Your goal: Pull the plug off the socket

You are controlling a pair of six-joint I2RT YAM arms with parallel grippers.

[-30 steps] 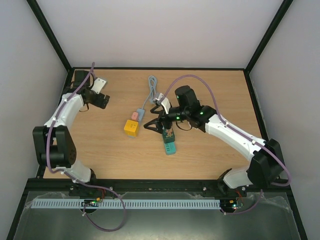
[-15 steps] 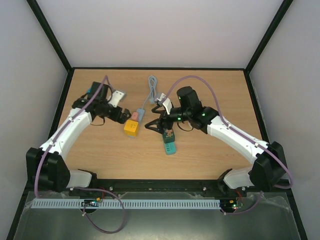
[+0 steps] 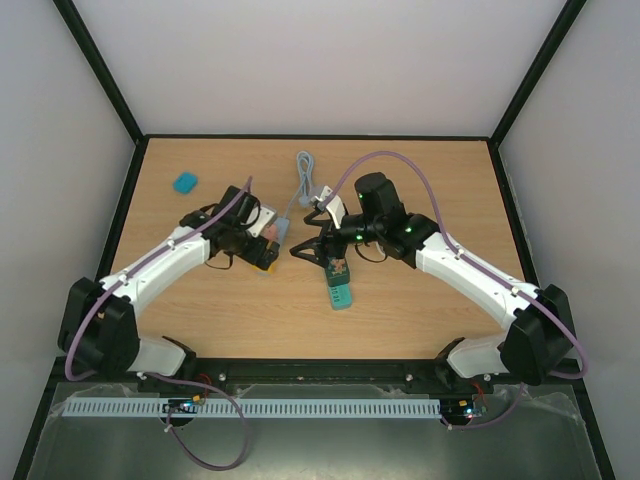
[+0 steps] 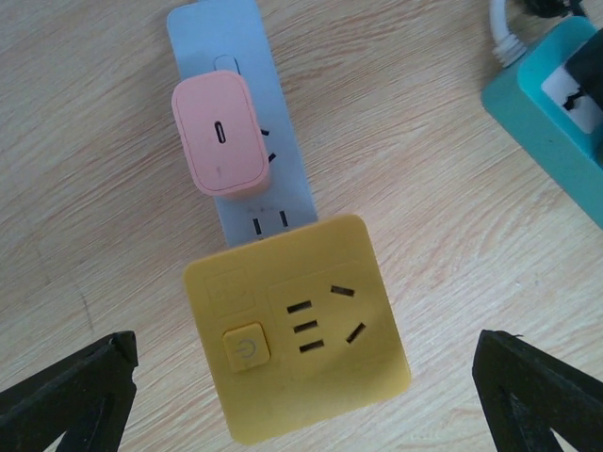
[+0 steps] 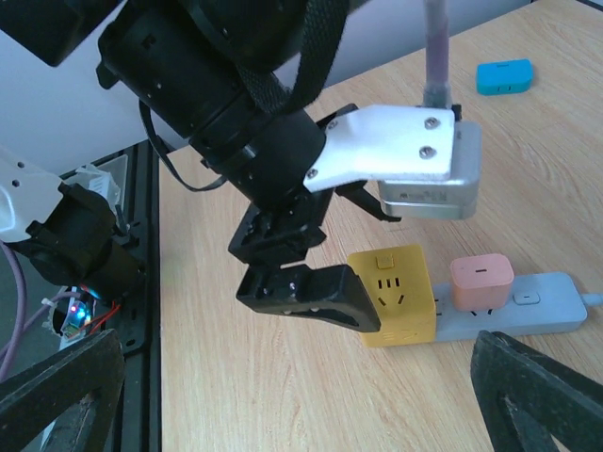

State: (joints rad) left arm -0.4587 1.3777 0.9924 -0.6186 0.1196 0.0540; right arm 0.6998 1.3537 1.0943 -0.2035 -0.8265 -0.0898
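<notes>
A yellow cube adapter point(image 4: 297, 325) and a pink charger point(image 4: 221, 134) are plugged into a grey power strip point(image 4: 240, 56) lying on the wooden table. My left gripper point(image 4: 303, 345) is open and hovers right above the yellow cube, one finger on each side and not touching. In the top view it point(image 3: 262, 250) covers most of the cube. The right wrist view shows the cube point(image 5: 396, 297), the pink charger point(image 5: 480, 281) and a left finger point(image 5: 311, 297) beside the cube. My right gripper point(image 3: 308, 250) is open and empty, to the right of the strip.
A teal power strip point(image 3: 340, 292) with a small plug in it point(image 3: 340, 268) lies under my right wrist. The grey strip's cable point(image 3: 303, 175) runs to the back. A small blue block point(image 3: 185, 182) lies at the far left.
My left arm swung from the far left to above the yellow cube. The blue block now shows where the gripper was. The right arm barely moved.
</notes>
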